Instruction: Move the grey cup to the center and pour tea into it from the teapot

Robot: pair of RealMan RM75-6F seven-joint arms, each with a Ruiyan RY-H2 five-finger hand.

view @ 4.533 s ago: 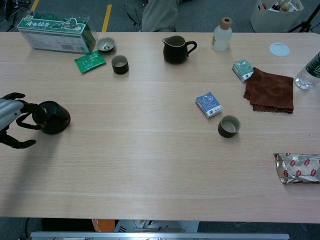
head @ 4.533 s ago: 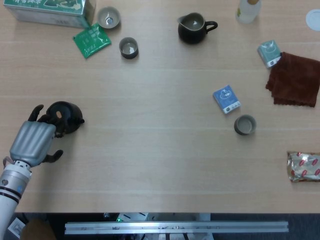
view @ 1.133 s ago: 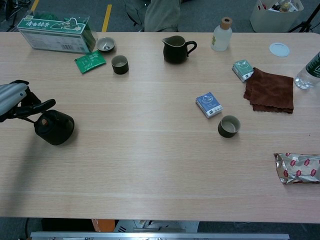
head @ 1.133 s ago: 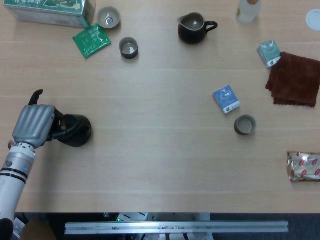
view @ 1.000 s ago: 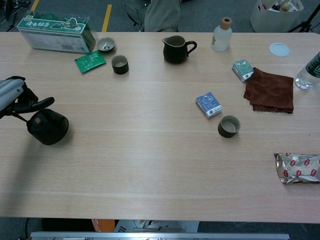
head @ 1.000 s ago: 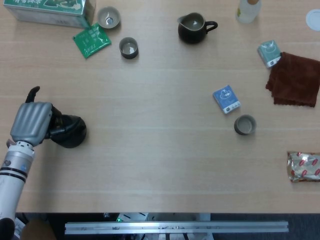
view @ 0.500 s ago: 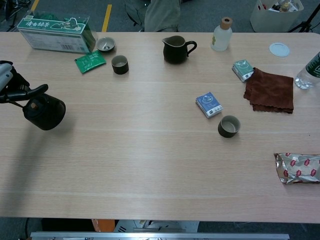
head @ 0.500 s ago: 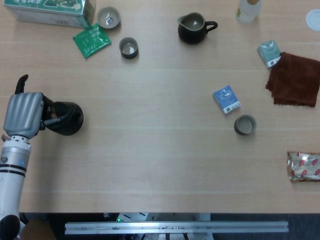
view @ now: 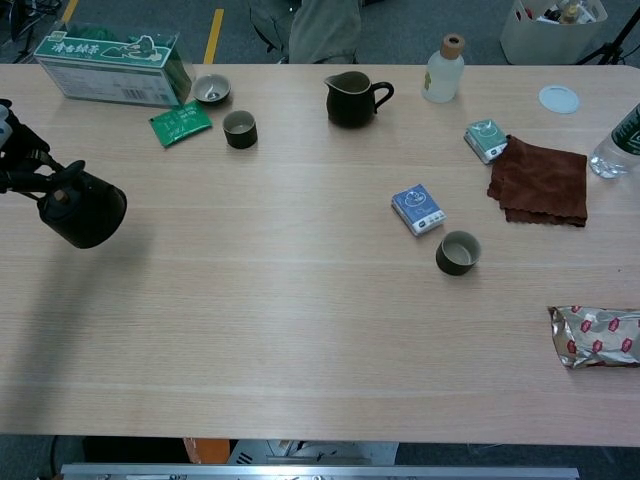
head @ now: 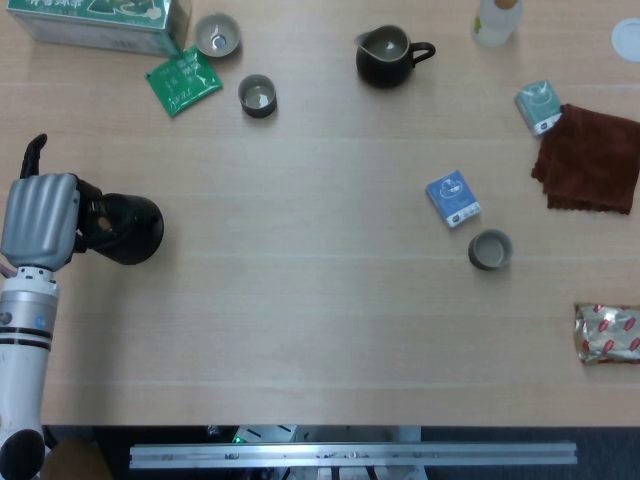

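- The left hand (head: 40, 218) is gripping the black teapot (head: 125, 229) by its handle at the far left side of the table (head: 320, 300); in the chest view the fingers (view: 25, 170) are wrapping the handle and the pot is hanging tilted above the tabletop, casting a shadow below it.
- The right hand is not showing in either view.
- The grey cup (head: 490, 249) is standing upright on the right half of the table, just below a blue tea packet (head: 453, 198) and well apart from the teapot.
- A dark pitcher (head: 388, 55) with a side handle is sitting at the far edge near the middle, with a clear bottle (view: 443, 69) to its right.
- Two small cups are sitting at the far left: a pale-lined one (head: 216, 35) beside the green tea box (head: 100, 22), and a dark one (head: 257, 96) just right of a green sachet (head: 183, 80).
- A brown cloth (head: 590, 157) is lying at the right edge, touching a teal packet (head: 539, 105).
- A foil snack bag (head: 607, 333) is lying near the right front corner.
- A white lid (view: 558, 98) is resting near the far right corner.
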